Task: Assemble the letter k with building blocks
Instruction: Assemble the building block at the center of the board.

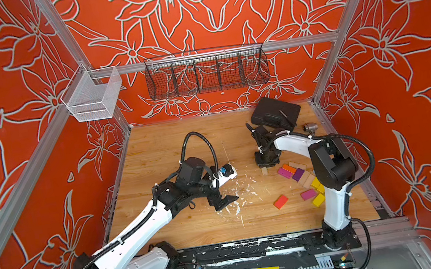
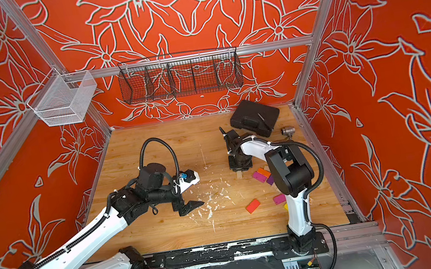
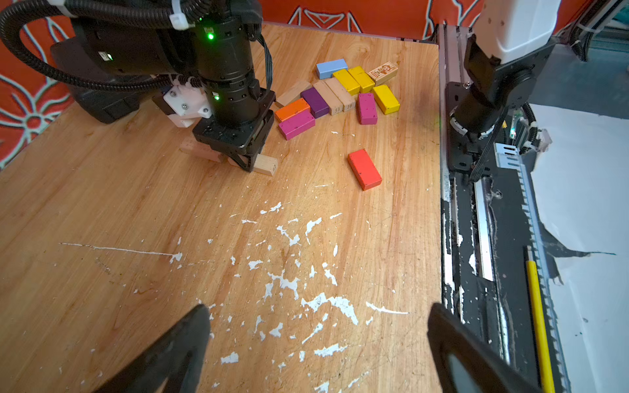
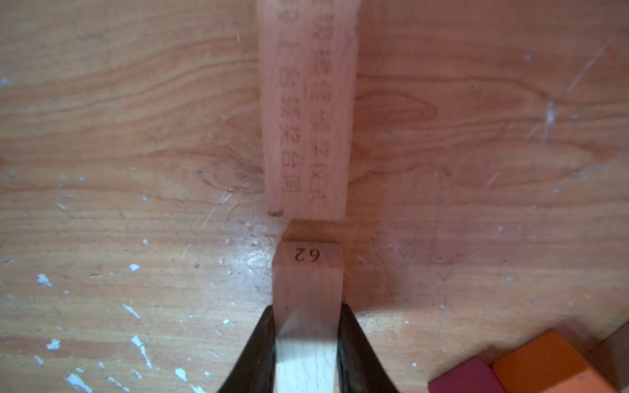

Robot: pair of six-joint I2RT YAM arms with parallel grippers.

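With right gripper pinching the 62 block, left gripper spread, risks shoving the printed block askew on release.

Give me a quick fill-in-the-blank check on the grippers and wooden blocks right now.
The right gripper clamps a plain rectangular wooden block whose end is stamped ____.
The left gripper, holding nothing, is ____.
The one painted rectangular block lying apart from the coloured pile is ____.
Missing words: 62; open; red.
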